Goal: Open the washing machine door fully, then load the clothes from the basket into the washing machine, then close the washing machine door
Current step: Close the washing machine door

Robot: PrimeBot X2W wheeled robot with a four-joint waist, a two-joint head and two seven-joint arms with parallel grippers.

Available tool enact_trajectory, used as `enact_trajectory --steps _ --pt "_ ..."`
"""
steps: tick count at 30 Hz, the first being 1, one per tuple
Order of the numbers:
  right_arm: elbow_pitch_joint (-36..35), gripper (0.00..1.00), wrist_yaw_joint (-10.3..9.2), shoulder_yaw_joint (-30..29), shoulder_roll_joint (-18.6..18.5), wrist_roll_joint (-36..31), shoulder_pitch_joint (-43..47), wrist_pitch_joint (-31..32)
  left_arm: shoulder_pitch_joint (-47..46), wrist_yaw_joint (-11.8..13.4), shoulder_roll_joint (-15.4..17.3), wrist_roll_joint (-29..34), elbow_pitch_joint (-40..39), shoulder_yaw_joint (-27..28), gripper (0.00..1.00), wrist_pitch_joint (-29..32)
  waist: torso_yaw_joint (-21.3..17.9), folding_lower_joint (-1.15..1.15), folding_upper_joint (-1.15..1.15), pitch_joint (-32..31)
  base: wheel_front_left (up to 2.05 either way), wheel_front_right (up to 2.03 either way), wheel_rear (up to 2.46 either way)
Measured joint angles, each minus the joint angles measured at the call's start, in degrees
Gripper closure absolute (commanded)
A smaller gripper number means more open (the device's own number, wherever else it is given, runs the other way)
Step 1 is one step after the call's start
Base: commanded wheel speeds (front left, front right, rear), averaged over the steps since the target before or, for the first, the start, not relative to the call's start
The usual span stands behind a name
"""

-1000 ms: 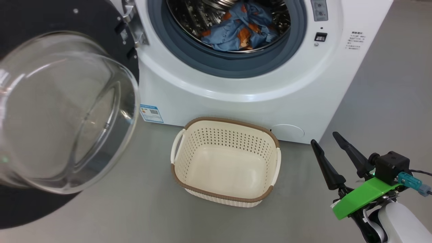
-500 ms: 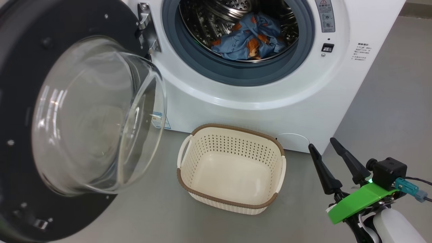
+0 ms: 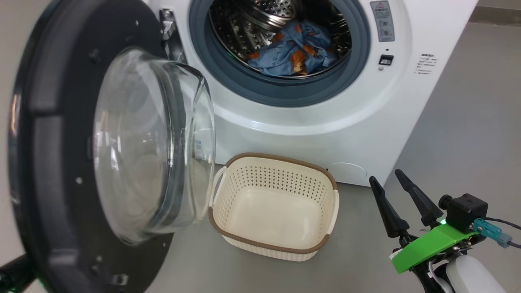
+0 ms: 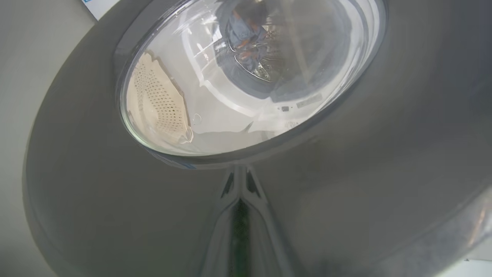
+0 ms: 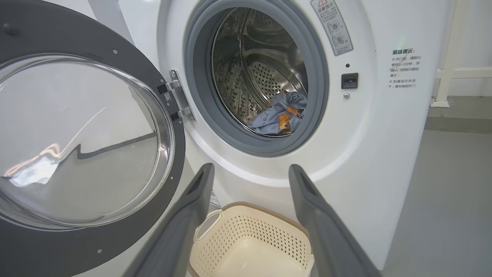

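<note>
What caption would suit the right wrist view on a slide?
Open right end effector faces the washing machine: clothes in the drum, basket empty, door open.

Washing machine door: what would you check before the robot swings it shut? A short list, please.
1. Is the basket emptied? Ok, nothing lies in it.
2. Are the clothes inside the drum, behind the grey gasket? Ok, as far as shown.
3. Will the washing machine door clear the basket's handle as it swings? Cannot tell; the glass overlaps it in the head view.
4. Is the left gripper shut, tips at the door's outer face? Ok; actual contact, cannot tell.
5. Is the right gripper open, empty and away from the opening? Ok.
</note>
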Motion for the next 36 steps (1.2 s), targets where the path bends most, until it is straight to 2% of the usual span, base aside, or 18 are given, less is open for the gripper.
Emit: enact_trajectory --steps 6,16,24,36 --pt "0.0 0.00 0.00 -0.2 0.9 0.0 0.0 0.0 1.9 1.1 -2.2 0.1 -6.9 -2.3 1.00 0.2 -2.0 0.00 0.00 -0.4 0.00 0.00 0.00" --pt "-0.1 0.00 0.00 -0.5 2.3 0.0 0.1 0.0 2.2 2.1 -5.9 1.0 -10.9 -6.7 1.00 -0.2 -7.6 0.00 0.00 -1.2 0.00 0.00 0.00" --pt "-0.2 0.00 0.00 -1.1 2.6 0.0 0.8 0.0 1.1 2.5 -8.4 2.8 -11.1 -8.7 1.00 -3.4 -13.4 0.00 0.00 -1.3 0.00 0.00 0.00" --pt "-0.4 0.00 0.00 -1.9 3.4 0.0 0.7 0.0 -4.2 0.9 -12.0 5.2 -9.1 -10.7 1.00 -7.5 -21.8 0.00 0.00 -0.3 0.00 0.00 0.00"
